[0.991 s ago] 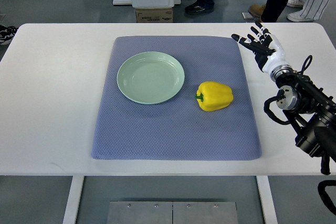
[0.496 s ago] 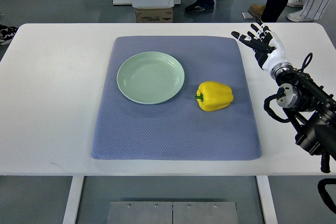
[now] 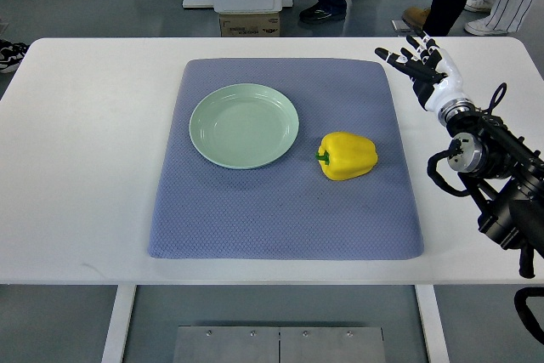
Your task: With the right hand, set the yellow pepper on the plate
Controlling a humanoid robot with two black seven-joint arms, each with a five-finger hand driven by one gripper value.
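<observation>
The right hand (image 3: 422, 68) is hovering with fingers spread apart, holding nothing, over the far right corner of the blue mat (image 3: 285, 210). The yellow pepper (image 3: 347, 155) is lying on the mat, just right of the green plate (image 3: 244, 125).

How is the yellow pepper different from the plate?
The pepper is bright yellow with a small green stem; the plate is pale green all over. The pepper is lumpy and rounded, while the plate is a flat, shallow circle. The plate looks wider than the pepper. Both sit apart on the blue mat, and neither is touched by the right hand, which is open over the table's far right.
</observation>
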